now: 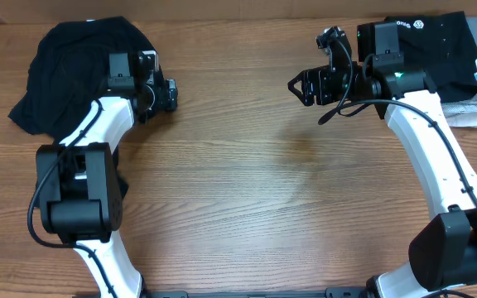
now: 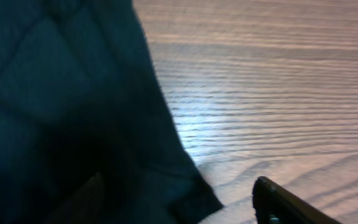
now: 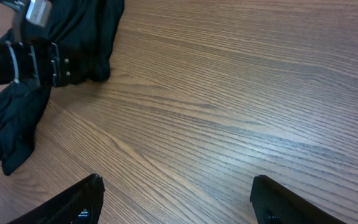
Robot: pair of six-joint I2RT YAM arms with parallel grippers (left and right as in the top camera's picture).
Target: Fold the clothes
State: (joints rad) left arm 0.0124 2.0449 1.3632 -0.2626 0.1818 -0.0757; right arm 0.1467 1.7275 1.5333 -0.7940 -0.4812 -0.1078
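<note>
The black T-shirt lies crumpled at the table's far left. It also fills the left of the left wrist view and shows at the top left of the right wrist view. My left gripper is at the shirt's right edge. It is open, and a corner of the fabric lies between its fingers. My right gripper is open and empty over bare wood, well to the right of the shirt.
A folded black garment with white logo print sits on folded grey and white pieces at the far right corner, behind the right arm. The wooden table spans the view.
</note>
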